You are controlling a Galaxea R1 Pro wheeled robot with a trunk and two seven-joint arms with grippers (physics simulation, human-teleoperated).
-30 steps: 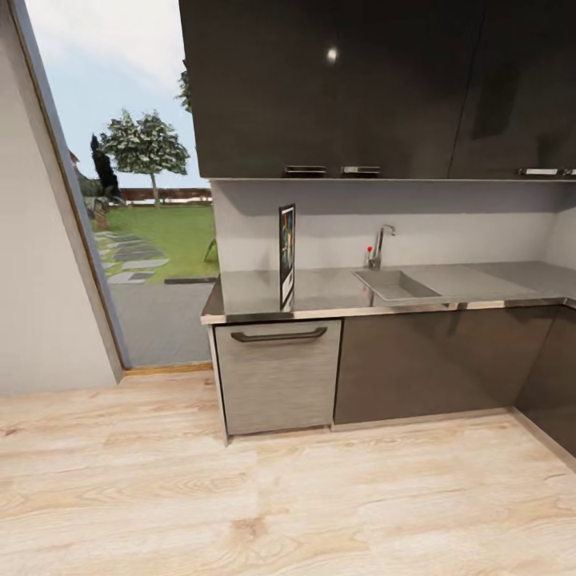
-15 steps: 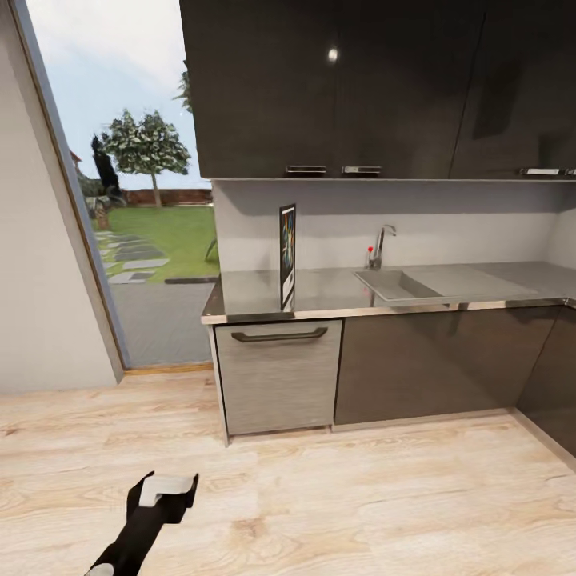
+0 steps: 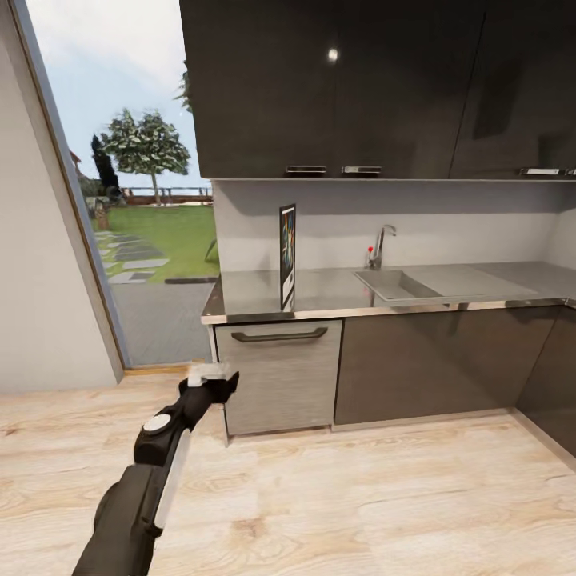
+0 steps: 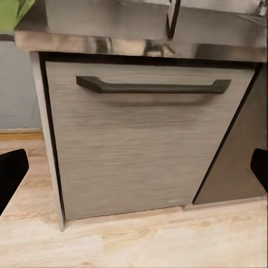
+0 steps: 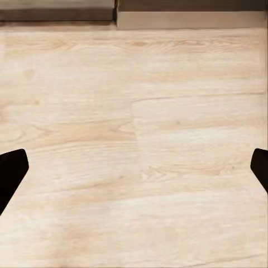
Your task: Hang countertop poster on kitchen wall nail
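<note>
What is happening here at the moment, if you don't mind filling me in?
The robot stands on the wooden floor facing the kitchen counter, and nothing is held yet. The poster stands upright on the counter, left of the sink, untouched. The left gripper is raised toward the pale drawer front below the counter, its fingers apart and empty, well short of the poster. The right gripper is also open and empty, looking down at bare floor.
</note>
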